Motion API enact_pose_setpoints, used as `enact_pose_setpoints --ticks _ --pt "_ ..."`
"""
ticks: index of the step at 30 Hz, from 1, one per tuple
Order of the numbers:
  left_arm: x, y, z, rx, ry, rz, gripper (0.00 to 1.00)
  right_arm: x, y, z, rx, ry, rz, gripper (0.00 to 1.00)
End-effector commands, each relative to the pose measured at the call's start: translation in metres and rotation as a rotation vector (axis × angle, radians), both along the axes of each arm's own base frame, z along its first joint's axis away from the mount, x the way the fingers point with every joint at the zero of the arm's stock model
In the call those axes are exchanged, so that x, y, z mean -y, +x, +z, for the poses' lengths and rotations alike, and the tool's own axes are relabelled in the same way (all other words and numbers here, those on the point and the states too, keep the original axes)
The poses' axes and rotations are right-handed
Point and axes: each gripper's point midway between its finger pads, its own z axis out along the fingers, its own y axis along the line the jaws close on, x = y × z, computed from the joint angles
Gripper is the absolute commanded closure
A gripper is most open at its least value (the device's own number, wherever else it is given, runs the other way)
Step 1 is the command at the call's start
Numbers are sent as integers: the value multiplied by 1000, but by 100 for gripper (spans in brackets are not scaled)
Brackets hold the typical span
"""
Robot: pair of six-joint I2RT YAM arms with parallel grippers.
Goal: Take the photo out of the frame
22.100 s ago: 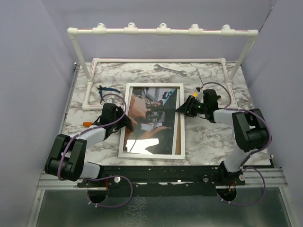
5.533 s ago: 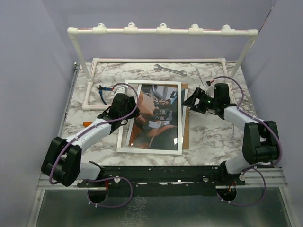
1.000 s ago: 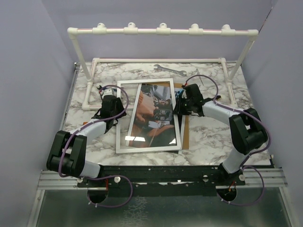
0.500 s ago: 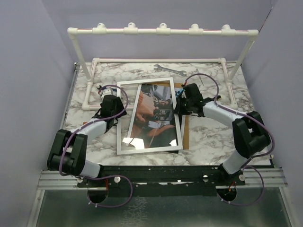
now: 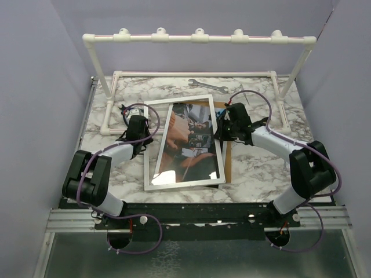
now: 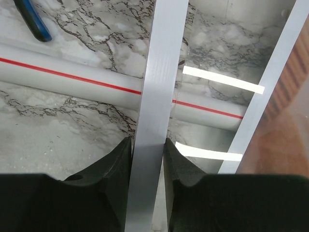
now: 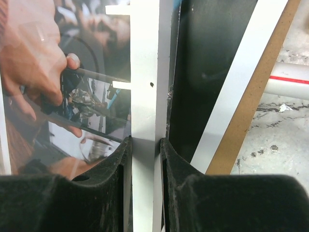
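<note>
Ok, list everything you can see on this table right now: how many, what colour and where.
frame: one, white border, glass front, table centre
photo: one, dark reddish-brown with teal and white, seen through the glass
backing board: one, brown, under the frame's right side
wrench: one, silver, beyond the frame's far end
blue-handled tool: one, left of the frame by the rack's base
pipe rack: one, white with red lines, around the table's far end
table: one, white-grey marble
left hand: one, black, shut on the frame's left border
right hand: one, black, shut on the frame's right border
</note>
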Motion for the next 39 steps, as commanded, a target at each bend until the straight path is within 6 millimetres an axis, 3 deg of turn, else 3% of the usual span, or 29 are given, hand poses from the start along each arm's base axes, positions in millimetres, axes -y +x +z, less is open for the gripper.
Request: enact_pose_setpoints --ticks 1,8,19,25,29,31,35,39 --pt "-8 7 21 43 35 38 72 -8 -1 11 29 46 3 85" --pt "-2 14 54 119 15 12 78 -10 -2 11 30 61 8 86" --pt "12 26 39 82 -3 -27 79 -3 -12 0 12 52 -9 86" --pt "17 29 31 66 -8 -37 77 5 -14 -8 2 13 -25 78" --pt "16 28 27 56 -3 -35 72 3 -15 -11 -6 24 -19 60" --pt "15 27 28 58 -2 -28 69 2 -16 -12 -9 28 -17 56" --pt "10 22 30 67 11 -14 52 -2 -18 -16 -29 43 -8 50" --pt "7 20 33 75 19 -13 45 -5 -23 -20 -48 70 -8 44"
